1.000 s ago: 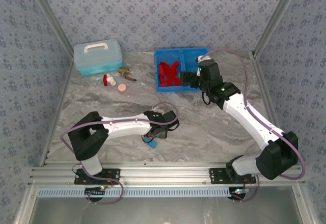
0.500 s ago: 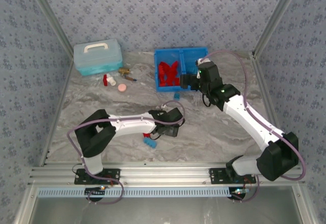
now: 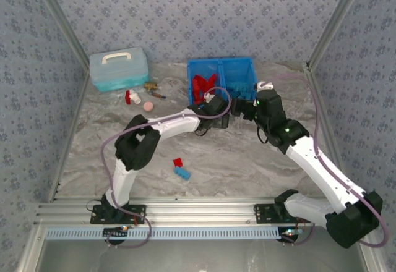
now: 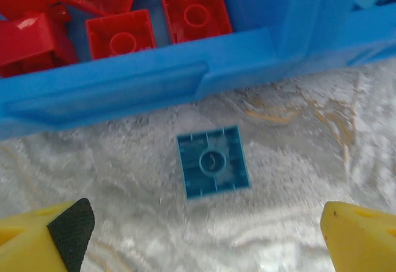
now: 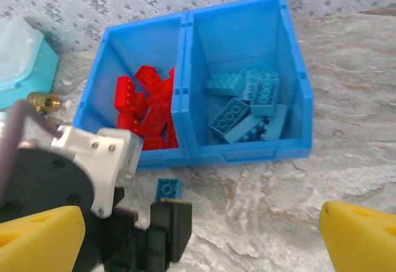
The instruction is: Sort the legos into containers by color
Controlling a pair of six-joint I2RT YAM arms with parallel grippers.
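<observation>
The bright blue bin [image 5: 244,153] holds red legos [image 5: 148,102] in its left compartment and light blue legos [image 5: 244,108] in its right one. One small blue lego [image 4: 213,162] lies on the table just in front of the bin's front wall [image 4: 148,80]. My left gripper [image 4: 204,229] hovers over it, open, with nothing between its yellow fingers [image 4: 37,238]. My right gripper [image 5: 201,222] is open too, back from the bin, looking at the left wrist [image 5: 93,161] and the same blue lego [image 5: 168,188]. A red lego [image 3: 178,162] and a blue lego [image 3: 182,173] lie near the front.
A pale teal lidded box [image 3: 119,69] stands at the back left, with a red-and-white bottle [image 3: 130,97], a brass piece [image 3: 152,89] and a pink disc [image 3: 148,106] beside it. Both arms crowd the marble table [image 3: 260,161] in front of the bin [image 3: 221,80].
My left arm swung from the loose bricks near the front up to the bin's front wall. My right gripper drew back to the right, off the bin.
</observation>
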